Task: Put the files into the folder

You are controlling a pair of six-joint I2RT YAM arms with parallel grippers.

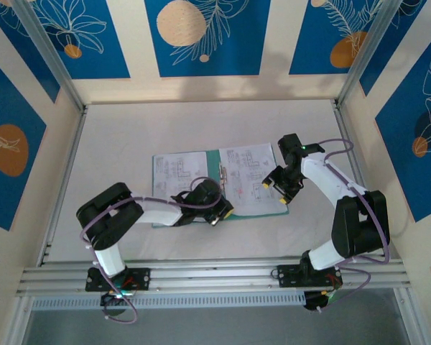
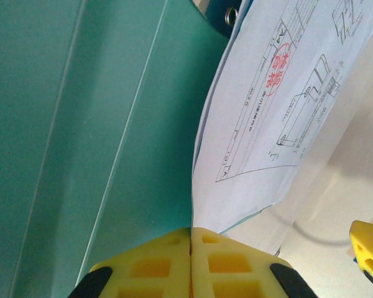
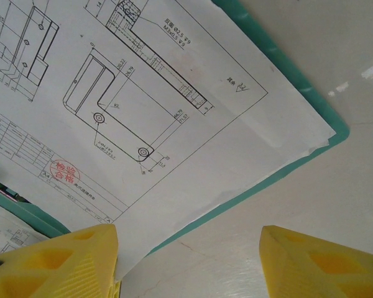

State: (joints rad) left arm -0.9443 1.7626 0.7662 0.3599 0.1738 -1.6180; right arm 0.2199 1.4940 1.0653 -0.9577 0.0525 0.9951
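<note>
Pale tabletop is walled by blue flower-print panels, and at its middle the left gripper has its yellow fingers pressed flat together at the near edge of the folder beside the spine; a white sheet's edge runs right down to their seam, though whether it is nipped I cannot tell. The right gripper stands wide apart and holds nothing, hovering over the folder's near right corner. The folder lies open and flat, the files spread on both covers, printed drawings face up
</note>
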